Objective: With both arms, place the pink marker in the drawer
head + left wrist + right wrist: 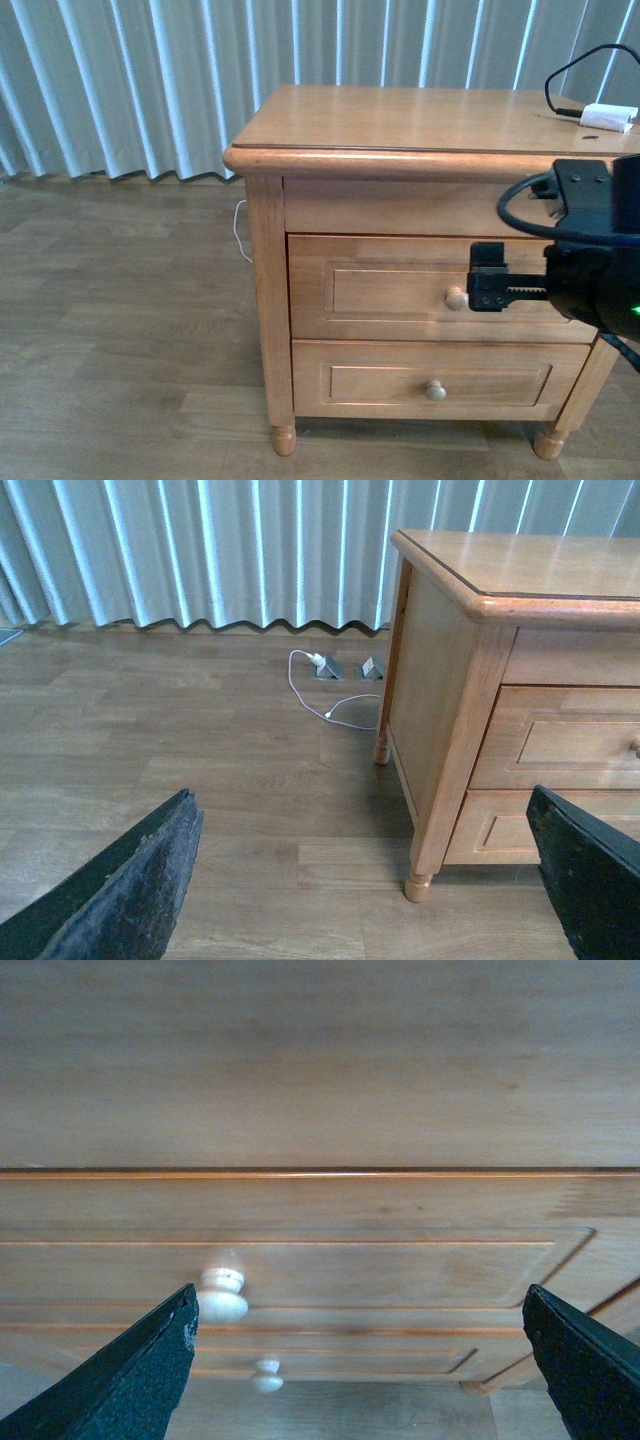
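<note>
We take the nightstand (265, 300) as our landmark. Its upper drawer (400, 290) sits closed, flush with the frame, and the lower drawer (380, 382) beneath it is closed as well. Our right gripper (482, 285) hangs in front of the upper drawer, just beside its round knob (456, 298); from the front we cannot tell whether it touches the knob. In the right wrist view the two black fingers (130, 1380) stand wide apart with nothing between them, so that gripper is released, and the knob (222, 1296) lies near one finger rather than centred in the gap.

Our left gripper (365, 900) shows only in its own wrist view, where its fingers (120, 890) are likewise spread wide and empty. It hovers above the wooden floor (200, 760) off the nightstand's side panel (435, 690), well apart from the drawers.

On the nightstand's top, at the back corner on the robot's right, a white adapter (609, 118) with a black cable (560, 80) lies. Behind the nightstand a white cord (325, 695) runs across the floor to a floor socket (328, 668) near the curtain (130, 80).

We cannot see the pink marker in any view, so we cannot say where it is.
</note>
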Controlling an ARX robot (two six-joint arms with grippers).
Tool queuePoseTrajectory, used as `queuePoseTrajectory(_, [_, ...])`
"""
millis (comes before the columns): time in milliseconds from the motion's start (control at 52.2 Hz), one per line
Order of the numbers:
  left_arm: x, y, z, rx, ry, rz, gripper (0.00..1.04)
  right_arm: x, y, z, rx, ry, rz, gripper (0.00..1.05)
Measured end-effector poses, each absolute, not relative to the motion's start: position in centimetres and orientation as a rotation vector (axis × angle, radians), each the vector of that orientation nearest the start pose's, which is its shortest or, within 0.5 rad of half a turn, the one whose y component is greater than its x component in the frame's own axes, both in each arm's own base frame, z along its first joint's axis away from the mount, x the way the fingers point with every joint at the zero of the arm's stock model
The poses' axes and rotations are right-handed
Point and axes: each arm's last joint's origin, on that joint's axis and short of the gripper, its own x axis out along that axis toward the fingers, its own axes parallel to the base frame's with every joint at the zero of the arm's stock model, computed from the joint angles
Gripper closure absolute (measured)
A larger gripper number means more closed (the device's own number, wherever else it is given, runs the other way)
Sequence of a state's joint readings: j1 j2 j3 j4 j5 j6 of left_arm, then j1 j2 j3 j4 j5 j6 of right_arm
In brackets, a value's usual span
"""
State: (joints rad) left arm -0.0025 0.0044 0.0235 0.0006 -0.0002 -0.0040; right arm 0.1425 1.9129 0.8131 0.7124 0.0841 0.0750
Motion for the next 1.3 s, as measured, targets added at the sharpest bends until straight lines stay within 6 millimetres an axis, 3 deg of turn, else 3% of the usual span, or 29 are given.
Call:
queuePoseTrajectory(345, [9.6,0.0,17.1,-0.004,-0.02,-0.002,0.06,26.9,2.2,19.5,0.073,0.406,0.139,0.09])
queuePoseTrajectory(403, [9.6,0.0,17.1,-0.004,-0.02,-0.002,0.06,24.6,1.8,21.3,0.088,0.409,0.171,0.09])
queuePoseTrajectory(537, [9.6,0.0,17.1,-0.004,-0.02,-0.002,0.06,20.9,1.3,23.4,0.122,0.418,0.191,0.09])
queuePoseTrajectory(633, [9.6,0.0,17.1,-0.004,-0.02,-0.002,0.06,19.5,1.1,24.4,0.121,0.384,0.186,0.09])
queuePoseTrajectory(767, [9.6,0.0,17.1,-0.004,-0.02,-0.002,0.06,19.4,0.9,24.4,0.116,0.366,0.165,0.1])
queuePoseTrajectory(920, [9.6,0.0,17.1,-0.004,-0.02,-0.001,0.06,18.1,0.0,22.5,0.025,0.035,-0.008,0.38])
queuePoseTrajectory(1284, [9.6,0.0,17.1,-0.004,-0.02,-0.002,0.06,15.1,0.0,19.6,0.004,0.006,-0.003,1.04])
queuePoseTrajectory(1304, [9.6,0.0,17.1,-0.004,-0.02,-0.002,0.06,15.0,0.0,19.5,0.003,0.006,-0.002,1.03])
